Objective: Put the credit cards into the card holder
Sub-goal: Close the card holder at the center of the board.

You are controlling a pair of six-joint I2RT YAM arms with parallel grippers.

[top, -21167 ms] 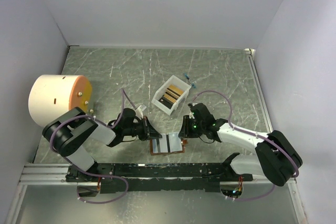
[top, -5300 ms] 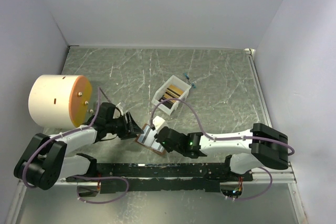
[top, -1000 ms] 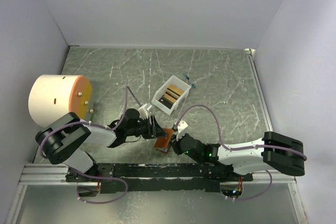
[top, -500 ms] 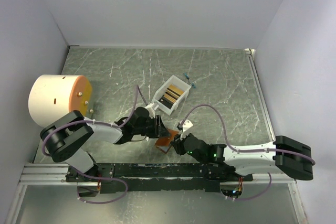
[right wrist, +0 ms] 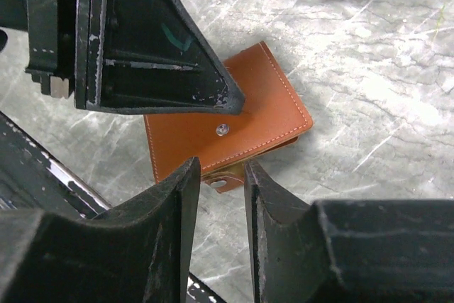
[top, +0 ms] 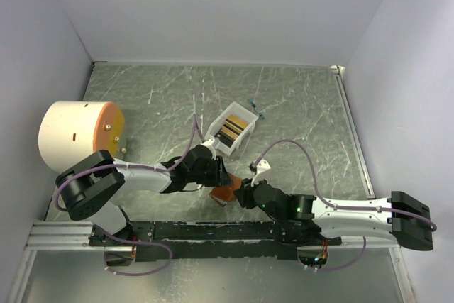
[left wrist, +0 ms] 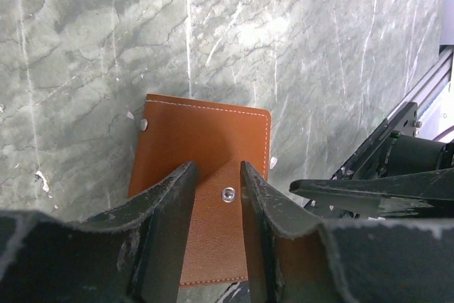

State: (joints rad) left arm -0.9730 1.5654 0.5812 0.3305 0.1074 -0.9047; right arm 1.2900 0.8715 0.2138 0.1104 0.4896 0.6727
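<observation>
The card holder (top: 225,194) lies folded shut on the green table near the front edge, a brown leather wallet with a snap stud on top. In the left wrist view it (left wrist: 206,133) is right under my left gripper (left wrist: 215,168), whose jaws stand a little apart over the stud with nothing between them. My right gripper (right wrist: 217,168) is slightly open just before the wallet's (right wrist: 248,104) near edge, where the snap tab (right wrist: 220,184) pokes out. The credit cards (top: 231,130), dark and gold, stand in a white box (top: 219,142) behind the wallet.
A large white cylinder with an orange face (top: 74,136) stands at the left. A small blue item (top: 255,108) lies beyond the white box. The black mounting rail (top: 213,230) runs along the near edge. White walls enclose the table.
The wallet, open long before, is now folded shut. In the last second my left gripper has slid right onto it and the right arm's body has swung right, its gripper staying at the wallet.
</observation>
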